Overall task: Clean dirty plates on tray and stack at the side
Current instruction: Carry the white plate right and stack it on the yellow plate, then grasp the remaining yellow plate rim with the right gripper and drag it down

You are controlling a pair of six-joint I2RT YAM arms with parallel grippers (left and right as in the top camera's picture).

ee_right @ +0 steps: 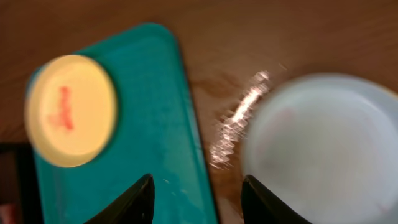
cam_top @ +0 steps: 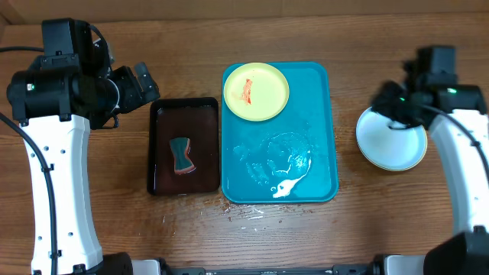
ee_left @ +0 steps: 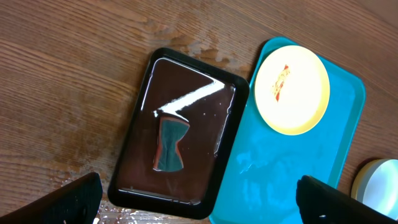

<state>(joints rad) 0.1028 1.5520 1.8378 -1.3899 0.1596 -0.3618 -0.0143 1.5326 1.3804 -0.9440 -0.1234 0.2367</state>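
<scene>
One plate (cam_top: pixel 256 92) on the tray (cam_top: pixel 317 99), plate stack (cam_top: pixel 386 143) beside it.

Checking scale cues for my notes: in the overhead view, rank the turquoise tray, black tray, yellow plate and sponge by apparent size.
Largest to smallest:
1. turquoise tray
2. black tray
3. yellow plate
4. sponge
All lie at table level, so the order is clear.

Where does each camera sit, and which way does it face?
Overhead: above the table, looking straight down; both arms, left and right, show.
Left wrist: looks down on the black tray and sponge; its pincer fingers show.
Right wrist: blurred, looks down on the white plate; its pincer fingers show.
Shared: the yellow plate on the turquoise tray.
</scene>
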